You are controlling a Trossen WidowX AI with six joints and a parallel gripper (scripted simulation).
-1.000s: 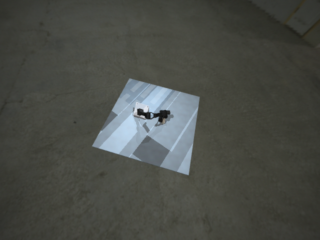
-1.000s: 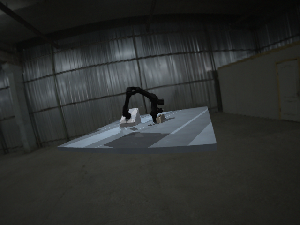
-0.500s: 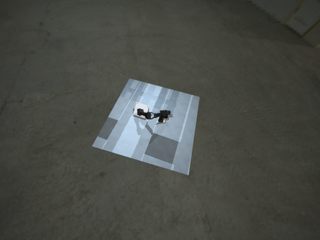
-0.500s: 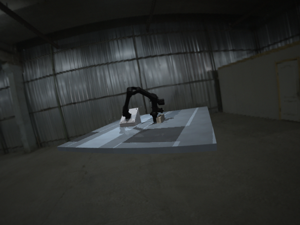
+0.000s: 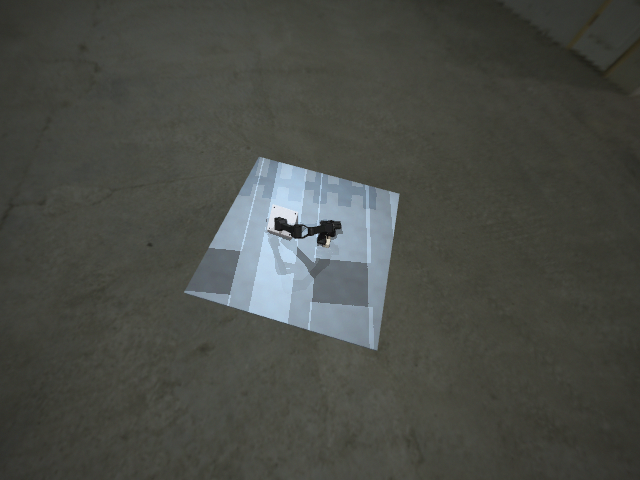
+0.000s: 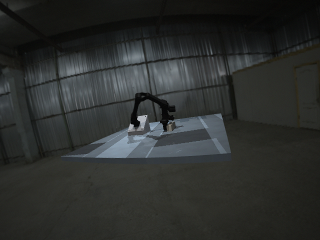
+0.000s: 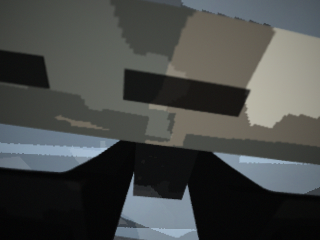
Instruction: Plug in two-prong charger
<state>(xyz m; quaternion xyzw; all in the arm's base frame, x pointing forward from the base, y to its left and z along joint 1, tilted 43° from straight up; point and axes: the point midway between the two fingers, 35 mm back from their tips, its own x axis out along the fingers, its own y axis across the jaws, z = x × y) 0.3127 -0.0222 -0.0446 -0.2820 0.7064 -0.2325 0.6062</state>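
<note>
The power strip (image 5: pixel 327 241) (image 6: pixel 169 127) (image 7: pixel 215 55) is a beige block on the table; two dark rectangles show on its face in the wrist view. My gripper (image 5: pixel 322 240) (image 6: pixel 165 128) (image 7: pixel 162 139) is shut on the charger, a small dark block (image 7: pixel 164 175) between the fingers. The charger's far end meets the near edge of the strip in the wrist view, below the more central dark rectangle. The prongs do not show, and I cannot tell whether they are inside the outlet. In the top and exterior views the gripper is low, right beside the strip; the charger is too small to make out there.
The arm's base stands on a white wedge-shaped mount (image 5: pixel 283 212) (image 6: pixel 144 120) with dark bolt spots, left of the strip. The table (image 5: pixel 341 330) (image 6: pixel 186 151) has a patchwork of pale blue and grey, with arm shadows across it.
</note>
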